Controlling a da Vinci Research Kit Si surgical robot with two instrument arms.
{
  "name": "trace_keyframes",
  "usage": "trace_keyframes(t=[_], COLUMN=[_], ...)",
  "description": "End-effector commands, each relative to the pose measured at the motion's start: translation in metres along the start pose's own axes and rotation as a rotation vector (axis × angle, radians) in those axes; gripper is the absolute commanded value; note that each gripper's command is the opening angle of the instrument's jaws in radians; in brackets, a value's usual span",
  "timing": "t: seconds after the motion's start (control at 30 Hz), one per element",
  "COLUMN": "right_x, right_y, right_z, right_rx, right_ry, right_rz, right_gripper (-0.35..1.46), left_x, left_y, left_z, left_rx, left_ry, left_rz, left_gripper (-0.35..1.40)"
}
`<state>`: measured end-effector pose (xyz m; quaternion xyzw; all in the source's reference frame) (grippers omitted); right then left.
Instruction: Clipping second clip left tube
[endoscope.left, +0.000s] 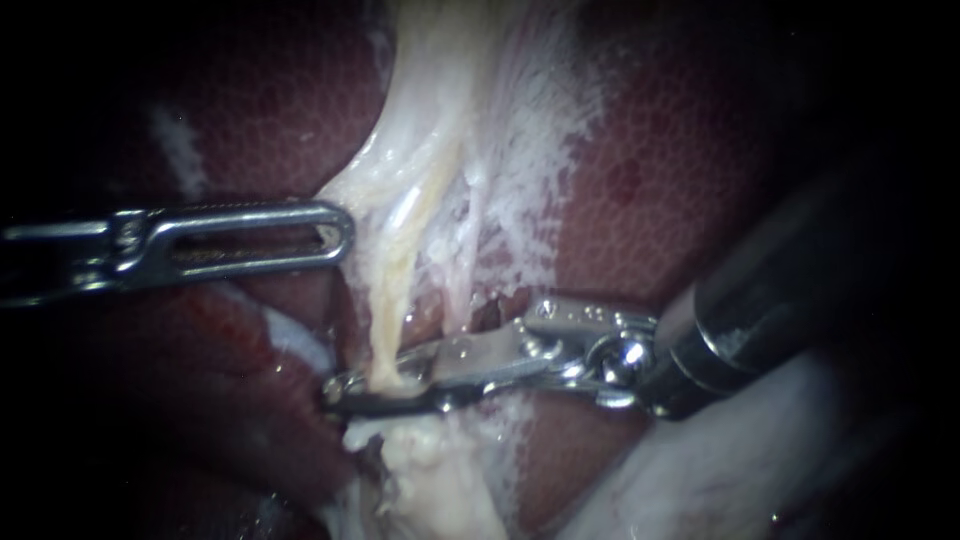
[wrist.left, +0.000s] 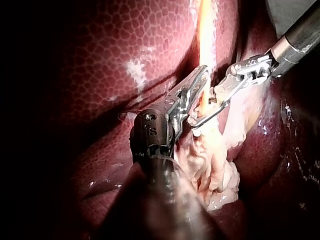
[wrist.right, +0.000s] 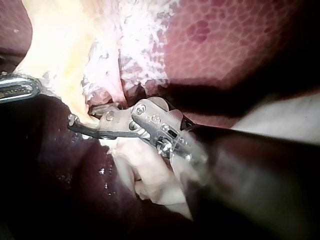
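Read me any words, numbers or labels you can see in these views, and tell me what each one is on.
No text can be read in any view.
Right instrument: small stamped marks on its metal joint, too blurred to read.
Left instrument: faint marks on its dark joint, unreadable.
Liver and tube: no writing.

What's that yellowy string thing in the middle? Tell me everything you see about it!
It is the left tube, a thin, pale yellow, wet-looking cord. It runs down out of white filmy tissue between dark red liver lobes, stretched fairly straight. Low down, the right instrument has its metal jaws shut on it, one on each side. Below them it joins lumpy pale tissue.
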<state>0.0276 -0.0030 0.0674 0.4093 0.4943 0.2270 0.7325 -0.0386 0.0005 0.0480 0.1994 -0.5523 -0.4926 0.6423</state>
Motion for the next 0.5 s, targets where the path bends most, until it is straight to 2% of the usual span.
trace_keyframes(t=[0.03, 0.5], right_x=[0.0000, -0.0002], right_y=[-0.0001, -0.0004], right_z=[0.0000, 0.0000], right_rx=[0.000, -0.003], right_ry=[0.000, -0.006], right_rz=[-0.001, 0.004], right_gripper=[-0.35, -0.35], left_x=[0.0000, 0.0000], left_y=[0.0000, -0.0001], left_z=[0.0000, 0.0001], left_rx=[0.000, 0.000], left_ry=[0.000, 0.000], left_rz=[0.000, 0.000], left_gripper=[-0.33, -0.33])
